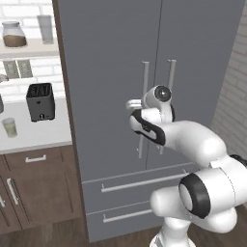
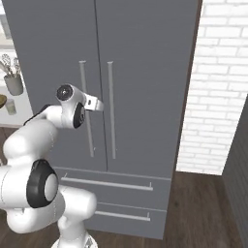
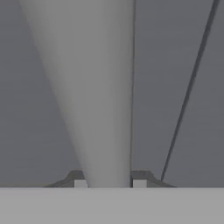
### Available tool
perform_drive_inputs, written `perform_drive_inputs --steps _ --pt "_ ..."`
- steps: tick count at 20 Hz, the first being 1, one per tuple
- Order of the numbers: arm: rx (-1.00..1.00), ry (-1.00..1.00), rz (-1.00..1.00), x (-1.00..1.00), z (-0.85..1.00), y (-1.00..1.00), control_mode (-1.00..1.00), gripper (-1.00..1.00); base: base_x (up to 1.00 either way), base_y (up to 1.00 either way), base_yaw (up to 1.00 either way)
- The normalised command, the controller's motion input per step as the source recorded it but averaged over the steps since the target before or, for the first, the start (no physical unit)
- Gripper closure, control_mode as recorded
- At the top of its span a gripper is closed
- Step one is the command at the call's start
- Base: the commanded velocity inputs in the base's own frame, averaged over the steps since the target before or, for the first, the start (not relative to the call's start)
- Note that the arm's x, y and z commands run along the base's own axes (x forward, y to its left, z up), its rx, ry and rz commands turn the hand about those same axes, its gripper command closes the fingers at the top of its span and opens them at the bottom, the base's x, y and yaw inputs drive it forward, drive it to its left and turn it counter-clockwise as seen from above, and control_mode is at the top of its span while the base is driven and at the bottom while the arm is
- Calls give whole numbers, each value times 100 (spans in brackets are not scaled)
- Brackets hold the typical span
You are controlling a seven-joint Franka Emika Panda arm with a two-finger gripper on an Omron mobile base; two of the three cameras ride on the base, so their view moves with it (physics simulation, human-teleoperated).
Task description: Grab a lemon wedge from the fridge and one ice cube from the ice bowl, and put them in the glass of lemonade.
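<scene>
Gripper [image 3: 107, 183] clamped on the left door handle [image 1: 143, 96] of the fridge [image 1: 106, 72], roughly at mid-height of the bar. In the hand view, handle running up as a wide pale grey bar between the two dark finger tips [image 3: 79, 179], both tips pressed against its sides with no gap visible. To the right of the bar in that view, the thin dark seam between the two doors, slanting upward.

From the left base view, white arm rising from lower right, bent at the elbow, wrist turned toward the fridge front, hand flush against the handle. Right door handle [image 1: 170, 87] just beside the gripped one, untouched. Both fridge doors shut, both drawers [image 1: 140, 183] below shut, each with a long horizontal bar.

From the right base view, same hold seen from the other side: hand [image 2: 94, 104] reaching across to the left handle [image 2: 83, 97], right handle [image 2: 111, 106] free beside it. White brick wall [image 2: 218, 87] to the right of the fridge, dark wood floor below.

Left of the fridge, a pale counter [image 1: 34, 137] over brown cabinets. On it a dark toaster [image 1: 39, 101] and, nearer the front edge, the glass of lemonade [image 1: 9, 127], small and clear with pale yellowish liquid, well apart from the arm. Grey utensil cup [image 2: 13, 83] on the same counter in the right base view. Shelf above with a jar [image 1: 13, 34] of brown contents.
</scene>
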Motion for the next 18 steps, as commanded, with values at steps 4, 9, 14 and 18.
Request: perform_drive_inputs --steps 4,9,14,18 --pt "0 -15 1 -71 32 9 -100 100 0 0 0" --pt "0 -19 0 -87 87 45 -100 100 0 0 0" --pt "-5 -7 0 -85 100 85 -100 -100 0 0 0" --pt "-7 0 0 -94 100 78 -100 -100 0 0 0"
